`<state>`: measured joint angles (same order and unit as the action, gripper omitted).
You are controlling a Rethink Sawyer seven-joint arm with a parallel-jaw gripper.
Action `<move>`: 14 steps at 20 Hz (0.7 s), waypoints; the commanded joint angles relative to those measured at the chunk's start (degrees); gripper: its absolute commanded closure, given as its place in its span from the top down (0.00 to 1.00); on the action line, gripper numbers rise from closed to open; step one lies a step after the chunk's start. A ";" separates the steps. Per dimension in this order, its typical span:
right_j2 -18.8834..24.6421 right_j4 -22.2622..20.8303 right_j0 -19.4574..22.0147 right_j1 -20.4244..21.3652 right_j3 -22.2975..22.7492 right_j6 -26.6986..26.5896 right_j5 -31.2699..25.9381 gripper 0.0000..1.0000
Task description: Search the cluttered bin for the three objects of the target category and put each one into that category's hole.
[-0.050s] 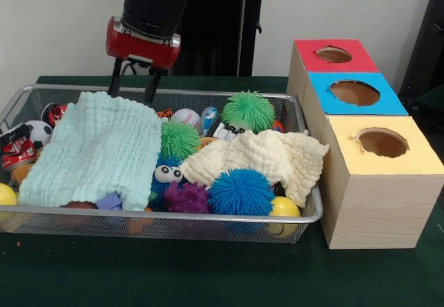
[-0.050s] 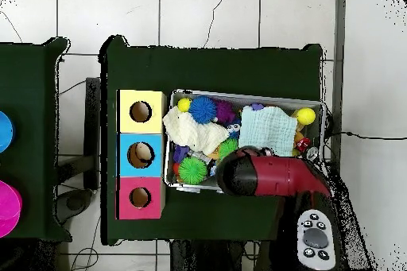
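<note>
Pincer: two dark fingers seen spread apart below the red and black arm, nothing held between them; hung above the far rim of the bin, over its left part in the front view.
Arm in overhead view: red housing seen laid over the bin's edge on the robot's side; the pincer itself is hidden beneath it there.
Bin: silver wire-mesh basket set on the dark green tabletop, filled with clutter.
Cloths: pale mint-green waffle cloth draped over the left part of the bin, just below the pincer; cream waffle cloth crumpled over the right part.
Spiky balls: green fuzzy ball at the far right, a smaller green one between the two cloths, a blue one and a purple one at the near rim.
Other balls: white baseball at the far side, black and white football at the left, yellow balls at both near corners.
Other clutter: blue toy with googly eyes; red can at the left edge.
Holes: row of three wooden boxes just beside the bin, topped red, blue and yellow, each with a round hole.
</note>
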<state>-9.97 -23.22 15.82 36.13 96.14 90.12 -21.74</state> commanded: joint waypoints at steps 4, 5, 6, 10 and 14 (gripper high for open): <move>0.79 -0.70 3.02 -8.02 -0.52 10.45 11.45 1.00; 0.86 -0.85 3.30 -8.42 -0.27 10.63 13.34 1.00; 0.92 -0.99 3.58 -8.82 -0.03 10.82 15.24 1.00; 2.24 -2.58 6.66 -11.46 0.88 11.69 31.87 1.00; 2.62 -2.54 8.24 -15.32 -0.49 10.46 38.78 1.00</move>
<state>-10.75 -23.20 21.43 27.58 96.10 90.14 7.59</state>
